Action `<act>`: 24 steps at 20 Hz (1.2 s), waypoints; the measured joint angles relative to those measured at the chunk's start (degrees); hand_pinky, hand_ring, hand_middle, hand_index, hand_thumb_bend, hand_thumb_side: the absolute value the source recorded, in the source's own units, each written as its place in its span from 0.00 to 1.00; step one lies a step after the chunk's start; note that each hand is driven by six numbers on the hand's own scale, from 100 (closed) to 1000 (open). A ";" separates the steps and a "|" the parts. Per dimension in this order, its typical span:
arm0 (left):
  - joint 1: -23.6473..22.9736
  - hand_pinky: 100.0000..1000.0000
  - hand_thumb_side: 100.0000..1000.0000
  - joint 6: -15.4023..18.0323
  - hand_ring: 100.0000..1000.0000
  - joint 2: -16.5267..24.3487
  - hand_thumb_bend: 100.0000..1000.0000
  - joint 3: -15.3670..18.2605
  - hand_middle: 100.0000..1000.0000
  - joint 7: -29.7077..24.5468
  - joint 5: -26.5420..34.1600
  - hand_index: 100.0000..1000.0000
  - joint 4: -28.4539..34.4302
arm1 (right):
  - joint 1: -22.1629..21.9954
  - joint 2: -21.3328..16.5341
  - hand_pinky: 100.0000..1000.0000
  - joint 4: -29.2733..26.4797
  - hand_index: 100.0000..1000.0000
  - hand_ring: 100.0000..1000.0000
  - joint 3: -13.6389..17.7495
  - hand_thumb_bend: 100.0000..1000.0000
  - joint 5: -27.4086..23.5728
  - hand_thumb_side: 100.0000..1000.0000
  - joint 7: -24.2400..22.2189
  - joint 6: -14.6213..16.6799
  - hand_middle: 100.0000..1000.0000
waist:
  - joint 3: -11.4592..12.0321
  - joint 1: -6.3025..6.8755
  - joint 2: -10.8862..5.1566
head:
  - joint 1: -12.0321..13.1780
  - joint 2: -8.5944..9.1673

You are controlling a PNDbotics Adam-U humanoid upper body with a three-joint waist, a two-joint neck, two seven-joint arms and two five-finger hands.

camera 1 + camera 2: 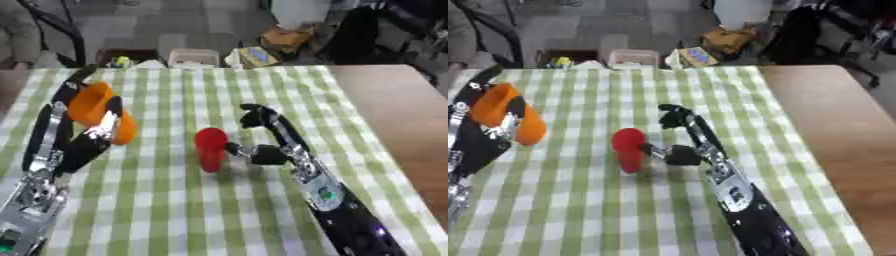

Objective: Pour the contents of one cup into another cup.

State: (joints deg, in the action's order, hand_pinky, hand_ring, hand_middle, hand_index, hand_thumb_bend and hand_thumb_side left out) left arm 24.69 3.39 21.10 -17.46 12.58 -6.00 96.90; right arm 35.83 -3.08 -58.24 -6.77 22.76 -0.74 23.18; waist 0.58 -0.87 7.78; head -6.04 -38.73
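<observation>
While the left robot hand [98,131] grips a tilted orange cup [91,104] above the worktop [175,210], the right robot hand [261,150], fingers spread, sits just beside the upright red cup [210,149].

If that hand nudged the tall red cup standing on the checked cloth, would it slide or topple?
The tall red plastic-looking cup is narrow for its height, so it would probably tip rather than slide. The green checked tablecloth under it may bunch and catch its base. Once down, its round shape would likely roll. The right hand sits right beside it.
</observation>
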 measured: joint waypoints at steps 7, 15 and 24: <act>-0.19 0.63 0.42 -0.73 0.58 -0.01 0.00 -0.38 0.44 -0.85 0.76 0.93 1.49 | 0.49 1.34 0.73 2.54 0.86 0.62 -0.35 0.62 1.29 0.34 -0.51 1.33 0.59 | 0.21 0.22 -0.01 | -0.17 0.00; -0.25 0.63 0.42 -0.77 0.58 -0.02 0.00 -0.46 0.44 -1.22 0.97 0.93 1.56 | 1.37 2.96 0.73 4.13 0.86 0.62 -1.01 0.62 3.10 0.35 -1.50 2.32 0.59 | 0.70 0.42 -0.01 | -0.41 -0.01; -0.25 0.63 0.42 -0.91 0.58 -0.06 0.00 -0.75 0.44 -1.58 1.41 0.93 1.82 | 2.62 4.94 0.72 6.63 0.86 0.61 -1.35 0.62 5.82 0.36 -2.24 3.14 0.58 | 1.15 0.68 -0.07 | -0.60 -0.02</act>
State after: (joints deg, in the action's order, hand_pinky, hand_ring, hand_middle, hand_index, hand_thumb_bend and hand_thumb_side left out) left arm 24.44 2.47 21.03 -18.22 11.00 -4.59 98.72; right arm 38.45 1.86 -51.61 -8.13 28.58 -2.99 26.32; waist 1.72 -0.19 7.71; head -6.64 -38.75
